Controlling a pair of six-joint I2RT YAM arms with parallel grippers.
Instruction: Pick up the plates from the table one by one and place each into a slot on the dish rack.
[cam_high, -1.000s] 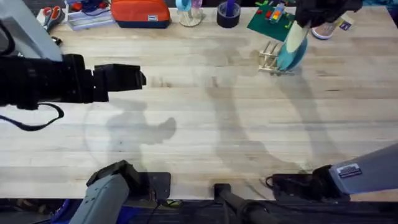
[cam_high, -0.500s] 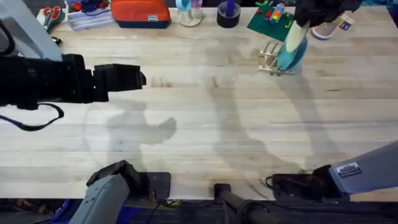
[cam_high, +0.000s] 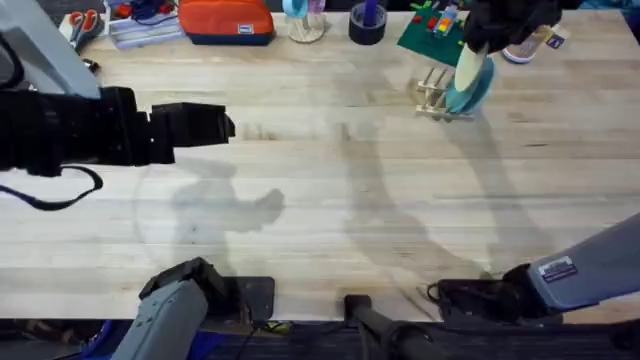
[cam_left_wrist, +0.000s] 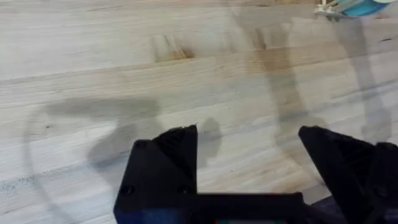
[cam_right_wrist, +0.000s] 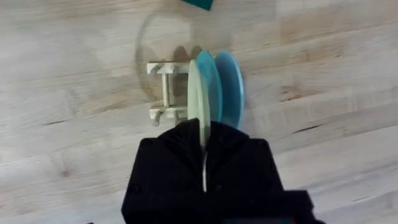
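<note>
My right gripper (cam_high: 490, 35) is shut on the rim of the cream-yellow plate (cam_high: 467, 62), holding it on edge just above the dish rack (cam_high: 432, 92) at the far right of the table (cam_high: 330, 200). In the right wrist view the cream plate (cam_right_wrist: 194, 102) hangs edge-on beside two teal-blue plates (cam_right_wrist: 209, 92) (cam_right_wrist: 231, 87) standing upright in the rack (cam_right_wrist: 164, 93); whether it sits in a slot I cannot tell. My left gripper (cam_high: 218, 125) hovers open over bare wood at the left, its fingers (cam_left_wrist: 166, 163) wide apart.
Along the far edge stand an orange pouch (cam_high: 225, 20), a clear cup (cam_high: 305, 22), a dark tape roll (cam_high: 367, 22) and a green brick baseplate (cam_high: 432, 32) right behind the rack. Scissors (cam_high: 85, 20) lie at the far left.
My right gripper and the cream plate have shifted slightly left and toward the near edge over the rack. The left arm has not moved.
</note>
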